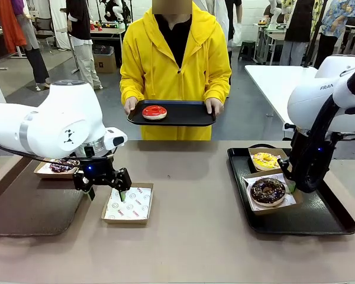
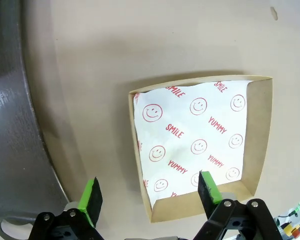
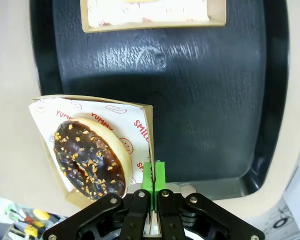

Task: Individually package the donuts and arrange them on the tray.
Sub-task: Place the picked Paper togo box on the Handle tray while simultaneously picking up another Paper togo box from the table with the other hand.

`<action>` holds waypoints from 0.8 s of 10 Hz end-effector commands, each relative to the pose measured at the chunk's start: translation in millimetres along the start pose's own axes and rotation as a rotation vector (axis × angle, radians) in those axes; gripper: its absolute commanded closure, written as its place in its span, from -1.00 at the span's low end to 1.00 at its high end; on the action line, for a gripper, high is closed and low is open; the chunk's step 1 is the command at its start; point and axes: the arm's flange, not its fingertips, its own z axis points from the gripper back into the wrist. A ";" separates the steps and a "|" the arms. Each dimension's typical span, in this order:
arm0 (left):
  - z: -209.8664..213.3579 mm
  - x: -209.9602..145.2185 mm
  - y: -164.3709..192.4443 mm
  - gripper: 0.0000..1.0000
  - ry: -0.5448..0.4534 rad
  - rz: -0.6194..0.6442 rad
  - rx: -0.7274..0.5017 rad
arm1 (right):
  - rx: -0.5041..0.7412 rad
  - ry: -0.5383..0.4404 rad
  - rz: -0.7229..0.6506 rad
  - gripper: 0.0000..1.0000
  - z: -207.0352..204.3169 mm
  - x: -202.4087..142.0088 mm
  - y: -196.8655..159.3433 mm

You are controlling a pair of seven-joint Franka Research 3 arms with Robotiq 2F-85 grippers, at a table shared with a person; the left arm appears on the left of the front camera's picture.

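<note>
left wrist view: end effector (image 2: 150, 192) splayed above box (image 2: 200, 145)

Bright, even overhead light fills the front view, leaving only soft, short shadows under the arms on the tabletop (image 1: 195, 195) and a pale sheen on the dark tray (image 1: 319, 222) near its right edge. In the right wrist view that tray's surface shows only a faint, soft grey sheen, and the sprinkled donut (image 3: 90, 162) has small glossy highlights. Both wrist views are sharp in the middle, bend lines at their borders, and the left one darkens towards its left side.
</note>
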 end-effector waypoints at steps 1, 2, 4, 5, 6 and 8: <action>-4.1 7.3 -19.9 -1.00 -0.017 0.021 0.056 | 0.045 -0.006 0.015 0.97 -6.2 -5.7 -14.0; -4.4 7.0 -22.5 -1.00 -0.018 0.019 0.062 | 0.046 -0.003 0.019 0.97 -8.2 -5.9 -15.7; -5.1 5.9 -22.9 -1.00 -0.017 0.023 0.068 | 0.049 0.009 0.021 0.97 -14.1 -4.9 -17.8; -5.8 5.4 -23.5 -1.00 -0.015 0.022 0.068 | 0.050 0.014 0.024 0.97 -16.4 -4.4 -17.9; -6.2 4.8 -22.5 -1.00 -0.023 0.023 0.067 | 0.052 0.014 0.023 0.97 -17.6 -4.2 -18.3; -6.0 5.2 -15.5 -1.00 -0.042 0.044 0.061 | 0.057 0.008 0.022 0.97 -19.3 -2.7 -20.3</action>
